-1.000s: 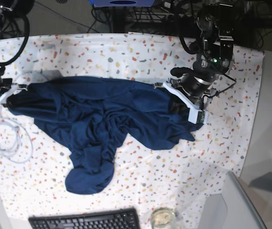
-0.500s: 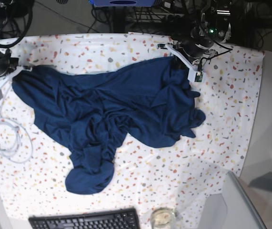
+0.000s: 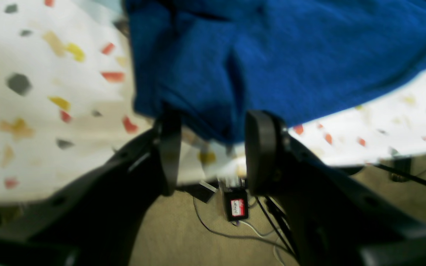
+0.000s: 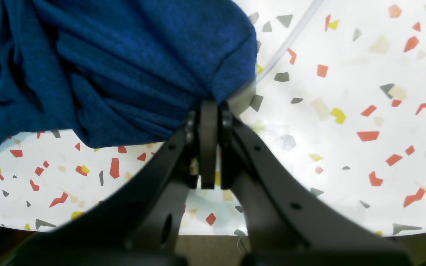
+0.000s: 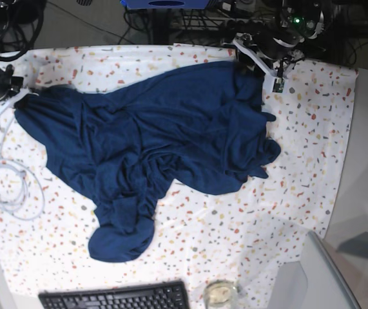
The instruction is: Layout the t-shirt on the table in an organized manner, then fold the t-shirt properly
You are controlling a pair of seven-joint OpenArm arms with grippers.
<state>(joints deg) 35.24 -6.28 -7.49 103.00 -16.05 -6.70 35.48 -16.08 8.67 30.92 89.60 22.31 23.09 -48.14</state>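
Note:
The navy t-shirt [image 5: 151, 135] lies crumpled across the speckled table [image 5: 312, 161], its upper edge stretched between the two arms and a bunched tail trailing toward the front. My left gripper [image 5: 253, 61] is at the far right corner of the shirt. In the left wrist view it [image 3: 213, 123] stands open, and the t-shirt [image 3: 272, 55] edge rests loose at its fingertips [image 3: 259, 147]. My right gripper [image 5: 17, 103] is at the shirt's left end. In the right wrist view it [image 4: 209, 107] is shut on a gathered bunch of the t-shirt [image 4: 124, 62].
A coiled white cable [image 5: 6, 183] lies left of the shirt, and part of it [image 4: 290, 40] runs past my right gripper. A black keyboard [image 5: 113, 297] and a glass [image 5: 220, 293] sit at the front edge. The table's far edge [image 3: 364, 157] is right behind my left gripper.
Both arms have dragged the shirt's upper edge toward the far side of the table, spreading it wider. My left gripper, shut on the shirt before, has opened its jaws.

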